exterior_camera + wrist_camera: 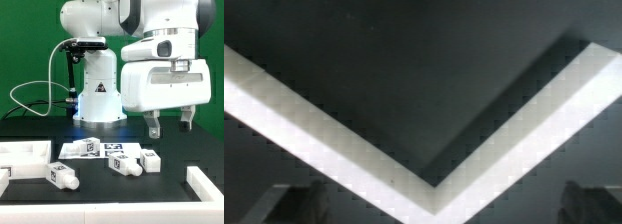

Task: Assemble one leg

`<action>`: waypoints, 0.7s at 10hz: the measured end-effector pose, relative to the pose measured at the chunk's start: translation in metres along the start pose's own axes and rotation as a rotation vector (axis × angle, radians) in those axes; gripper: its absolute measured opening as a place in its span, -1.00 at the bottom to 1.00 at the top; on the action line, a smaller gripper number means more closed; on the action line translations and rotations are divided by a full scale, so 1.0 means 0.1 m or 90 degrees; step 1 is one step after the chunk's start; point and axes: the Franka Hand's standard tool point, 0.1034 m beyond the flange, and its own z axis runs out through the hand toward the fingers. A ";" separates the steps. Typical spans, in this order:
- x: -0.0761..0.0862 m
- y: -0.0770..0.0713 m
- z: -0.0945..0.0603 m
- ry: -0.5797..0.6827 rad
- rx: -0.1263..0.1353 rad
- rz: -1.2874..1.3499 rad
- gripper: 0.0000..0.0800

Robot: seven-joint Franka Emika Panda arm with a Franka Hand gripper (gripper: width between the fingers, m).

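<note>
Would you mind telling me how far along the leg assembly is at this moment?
Done: nothing visible; the legs lie loose on the table. In hand: nothing; the gripper hangs open and empty. Left: picking a leg and fitting it.

The arm (160,75) has glossy, smooth white plastic shells. The leg (63,176) looks like matt white plastic. The table (120,198) is dull, smooth black.
</note>
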 end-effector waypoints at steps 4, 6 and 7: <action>-0.01 0.00 0.00 0.000 0.000 0.001 0.62; -0.50 -0.03 0.04 -0.027 0.008 0.008 0.62; -0.76 -0.07 0.06 -0.041 0.013 0.006 0.62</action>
